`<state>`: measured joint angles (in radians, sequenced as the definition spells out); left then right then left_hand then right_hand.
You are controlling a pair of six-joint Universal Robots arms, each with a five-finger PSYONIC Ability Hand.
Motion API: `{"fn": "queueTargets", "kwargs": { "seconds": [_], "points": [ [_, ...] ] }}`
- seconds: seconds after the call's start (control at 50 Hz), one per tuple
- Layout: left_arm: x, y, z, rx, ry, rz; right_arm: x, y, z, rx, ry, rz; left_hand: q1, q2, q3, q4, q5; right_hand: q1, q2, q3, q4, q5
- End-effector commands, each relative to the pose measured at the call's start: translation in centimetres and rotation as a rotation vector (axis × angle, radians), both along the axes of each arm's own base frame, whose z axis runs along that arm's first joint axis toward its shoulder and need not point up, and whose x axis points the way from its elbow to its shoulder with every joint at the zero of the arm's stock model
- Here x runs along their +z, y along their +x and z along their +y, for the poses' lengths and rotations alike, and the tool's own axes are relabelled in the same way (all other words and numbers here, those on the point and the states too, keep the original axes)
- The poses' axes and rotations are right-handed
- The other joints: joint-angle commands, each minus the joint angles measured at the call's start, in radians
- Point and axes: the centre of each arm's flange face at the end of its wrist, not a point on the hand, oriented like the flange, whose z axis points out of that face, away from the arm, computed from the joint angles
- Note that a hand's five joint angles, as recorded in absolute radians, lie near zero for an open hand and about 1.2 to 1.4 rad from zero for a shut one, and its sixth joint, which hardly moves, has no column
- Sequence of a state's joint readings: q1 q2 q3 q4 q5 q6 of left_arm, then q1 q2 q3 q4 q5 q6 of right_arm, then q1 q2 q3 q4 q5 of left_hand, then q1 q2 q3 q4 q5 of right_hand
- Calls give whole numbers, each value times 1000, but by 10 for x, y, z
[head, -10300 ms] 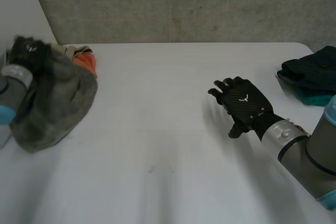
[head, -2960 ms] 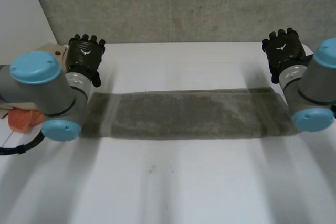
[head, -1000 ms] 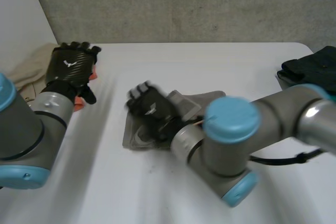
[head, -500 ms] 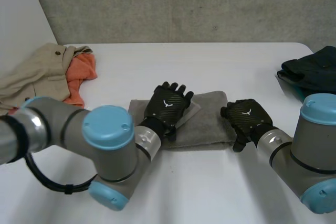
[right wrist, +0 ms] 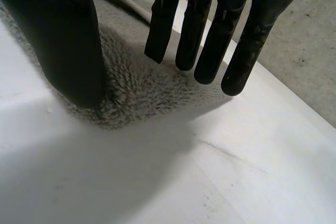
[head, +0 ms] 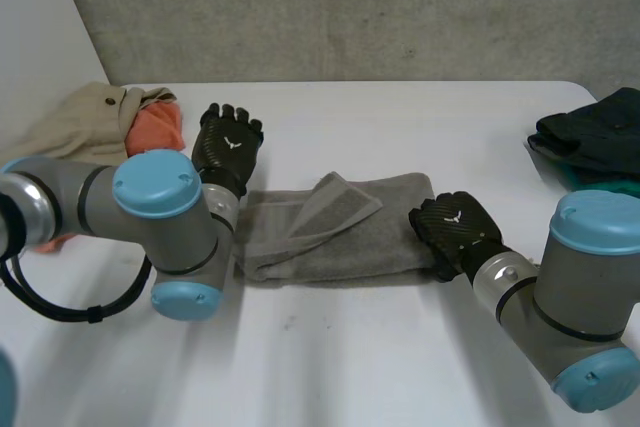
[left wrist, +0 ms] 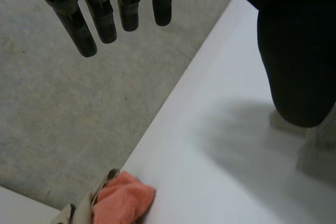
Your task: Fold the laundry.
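Observation:
A grey towel [head: 350, 237] lies folded lengthwise in the middle of the white table [head: 400, 127], with a flap turned up across its left half. My left hand [head: 228, 147] hovers just past the towel's left end, open with straight fingers [left wrist: 105, 14] and holding nothing. My right hand [head: 455, 232] is at the towel's right end. Its thumb [right wrist: 68, 40] rests down at the edge of the towel [right wrist: 131, 82], and its nearly straight fingers [right wrist: 210, 40] hang just above the pile, apart from the thumb.
A heap of beige and orange clothes [head: 110, 117] lies at the table's far left; the orange cloth [left wrist: 123, 203] is beyond my left fingertips. A stack of dark clothes [head: 595, 137] sits at the far right edge. A grey wall [head: 350, 7] stands behind the table.
My left hand has moved off the towel's left part and drawn back to the left, leaving a flap turned up. My right hand has shifted onto the towel's right end, its fingers bending inward.

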<state>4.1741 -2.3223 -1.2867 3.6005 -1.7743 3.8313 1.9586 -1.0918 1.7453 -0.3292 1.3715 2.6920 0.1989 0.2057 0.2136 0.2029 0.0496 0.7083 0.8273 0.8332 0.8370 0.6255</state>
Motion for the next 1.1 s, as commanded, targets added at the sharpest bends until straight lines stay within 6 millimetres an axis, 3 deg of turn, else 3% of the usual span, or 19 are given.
{"fn": "queueTargets", "kwargs": {
  "seconds": [0.02, 0.16, 0.22, 0.24, 0.32, 0.44, 0.48, 0.52, 0.54, 0.58, 0.68, 0.74, 0.84, 0.94, 1.04, 1.08, 1.1],
  "points": [
    [39, -20, 55, -139, 58, 253, -1, 4, 8, 11, 7, 6, -9, -16, -24, -13, -34, 237, 118, 112, 108, 145],
    [36, -39, 86, -301, 197, 345, -1, 4, 9, 2, 8, 9, 9, 2, -6, 5, -17, 167, 48, 42, 38, 75],
    [20, -44, 89, -330, 259, 324, -1, 4, 8, 2, 7, 7, 12, 5, -3, 8, -14, 158, 39, 33, 29, 66],
    [6, -46, 87, -328, 286, 307, -1, 4, 8, 2, 6, 9, 17, 11, 3, 13, -8, 155, 36, 30, 26, 63],
    [-15, -53, 77, -310, 306, 284, -2, 4, 8, 1, 6, 9, 35, 28, 20, 31, 10, 161, 42, 36, 32, 69],
    [-22, -45, 46, -193, 252, 270, -2, 4, 6, -15, -1, 17, 62, 55, 47, 58, 36, 234, 115, 109, 105, 142],
    [-21, -28, 27, -94, 208, 242, -2, 4, 5, -22, -10, 23, 59, 52, 44, 55, 33, 333, 214, 208, 205, 242],
    [-18, -18, 16, -34, 176, 218, -2, 4, 4, -23, -20, 27, 59, 52, 44, 55, 33, 465, 346, 340, 336, 373],
    [-18, -13, 12, -8, 164, 203, -2, 4, 4, -22, -33, 34, 59, 52, 44, 55, 33, 652, 533, 527, 523, 560],
    [-16, -5, 7, 34, 140, 166, -2, 4, 4, -23, -45, 44, 50, 43, 35, 46, 25, 688, 569, 563, 559, 596],
    [-15, -3, 14, 30, 137, 117, -1, 0, 5, -35, -63, 85, 18, 11, 3, 14, -8, 688, 569, 563, 559, 596],
    [-2, -1, 17, 31, 117, 125, -2, -7, 6, -64, -64, 122, 6, -1, -9, 2, -19, 688, 569, 563, 559, 596],
    [1, 7, 27, 30, 140, 117, 10, -13, 11, -62, -103, 200, 0, -7, -15, -4, -25, 688, 569, 563, 559, 596],
    [26, 19, 43, 25, 121, 135, 26, -18, 12, -44, -175, 355, -12, -19, -27, -16, -37, 688, 569, 563, 559, 596],
    [42, 26, 58, 4, 111, 153, 55, 2, 4, -10, -341, 373, -12, -19, -27, -16, -37, 688, 569, 563, 559, 596],
    [49, 29, 61, 5, 101, 167, 64, 21, 11, 49, -401, 344, -12, -19, -27, -16, -37, 688, 569, 563, 559, 596],
    [55, 32, 62, 10, 93, 181, 73, 44, 24, 134, -469, 299, -12, -19, -27, -16, -37, 688, 569, 563, 559, 596]
  ]
}}
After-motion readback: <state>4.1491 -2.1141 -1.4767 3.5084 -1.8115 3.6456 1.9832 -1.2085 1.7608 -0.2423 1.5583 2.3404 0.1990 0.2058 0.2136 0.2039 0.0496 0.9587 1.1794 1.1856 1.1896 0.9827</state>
